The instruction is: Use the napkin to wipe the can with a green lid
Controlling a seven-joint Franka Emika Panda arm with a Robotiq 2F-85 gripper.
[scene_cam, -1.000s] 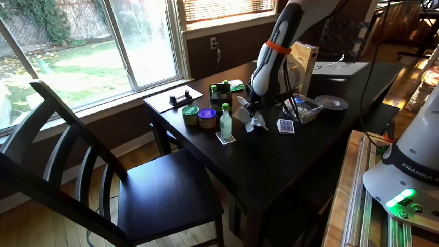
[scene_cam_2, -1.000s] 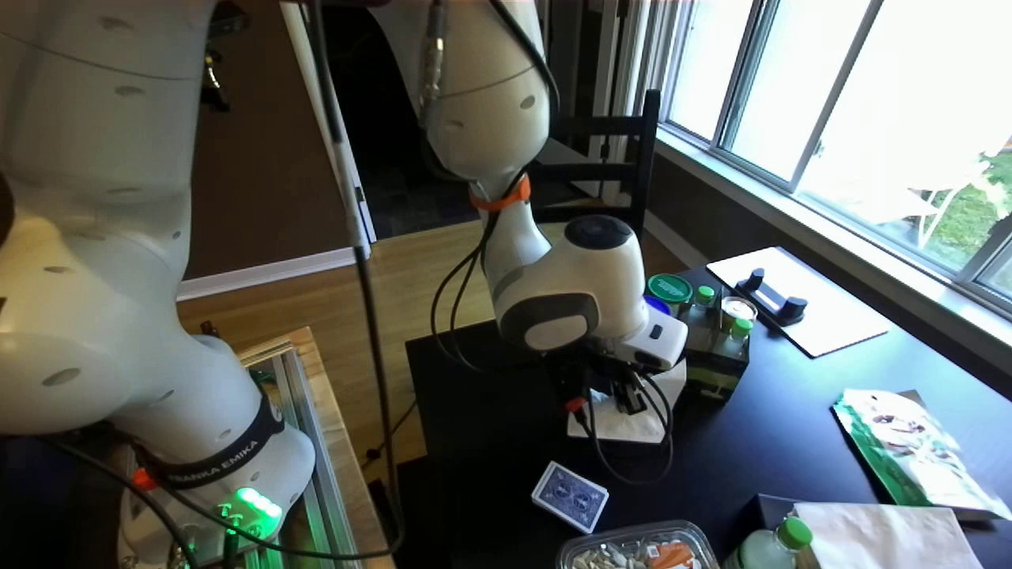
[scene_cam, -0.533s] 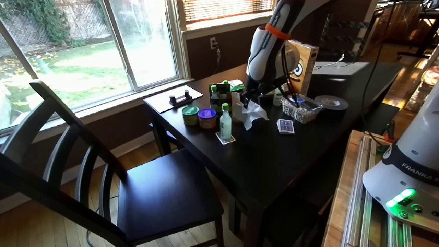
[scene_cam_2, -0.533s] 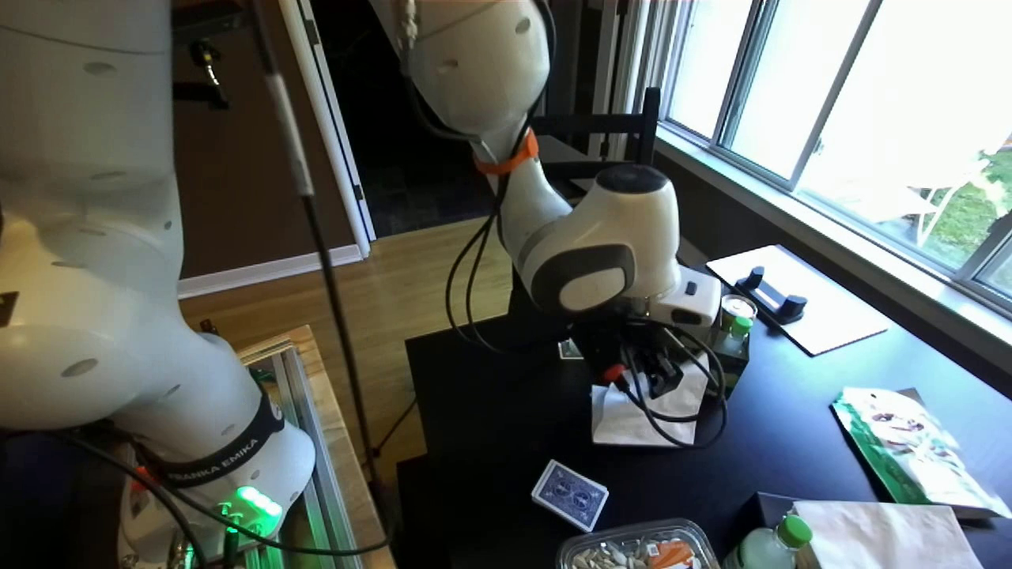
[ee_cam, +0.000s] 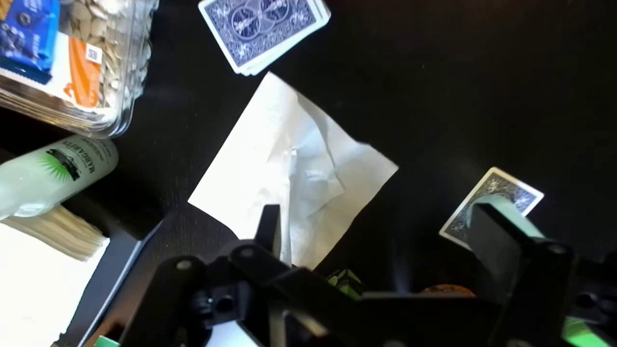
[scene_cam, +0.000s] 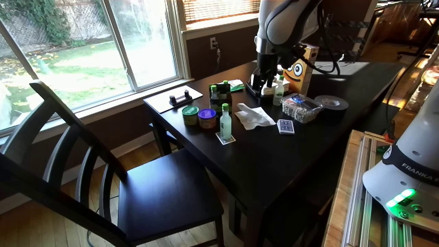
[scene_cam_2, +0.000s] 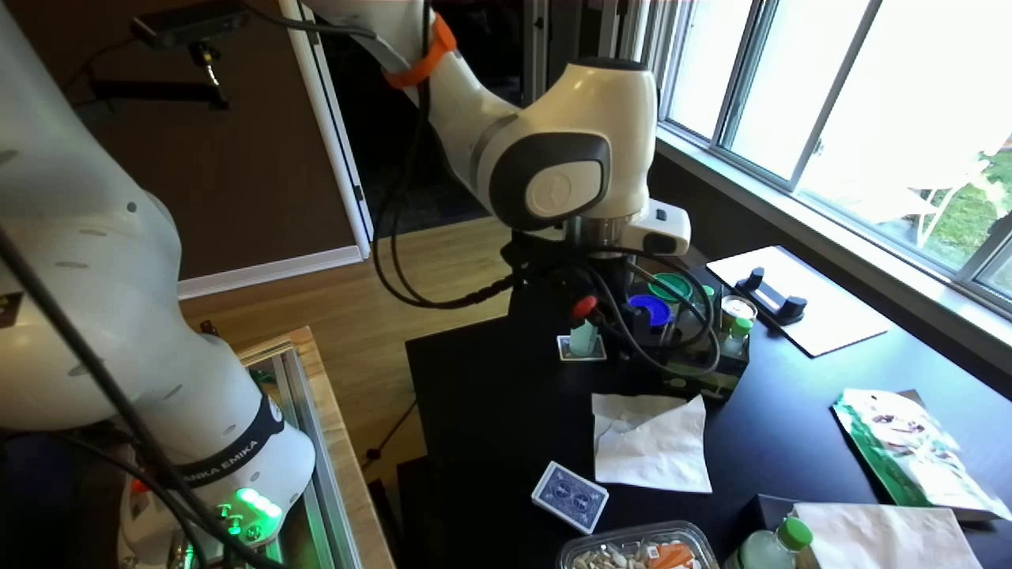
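Observation:
The napkin (scene_cam: pixel 255 118) lies partly folded on the dark table in both exterior views. In the wrist view the napkin (ee_cam: pixel 289 178) spreads below and beyond one black fingertip. My gripper (ee_cam: pixel 379 207) stands wide open with nothing between its fingers, raised above the tabletop. At the table's end sits the can with a green lid (scene_cam: pixel 190 116); from the opposite side its green lid (scene_cam_2: pixel 669 287) shows partly behind cables. The gripper is well apart from this can. The wrist view does not show the green lid.
Beside the can stands a purple-lidded tub (scene_cam: pixel 207 118). A pale bottle (scene_cam: pixel 225 125) stands on a card, close to a bottle carrier (scene_cam: pixel 220 97). Around the napkin are a card deck (scene_cam_2: pixel 570 496), a clear plastic box (ee_cam: pixel 96 108) and another bottle (scene_cam: pixel 278 92).
My gripper has let go of the napkin, opened wide and risen above the table. The napkin, earlier bunched up in the fingers, now lies on the tabletop.

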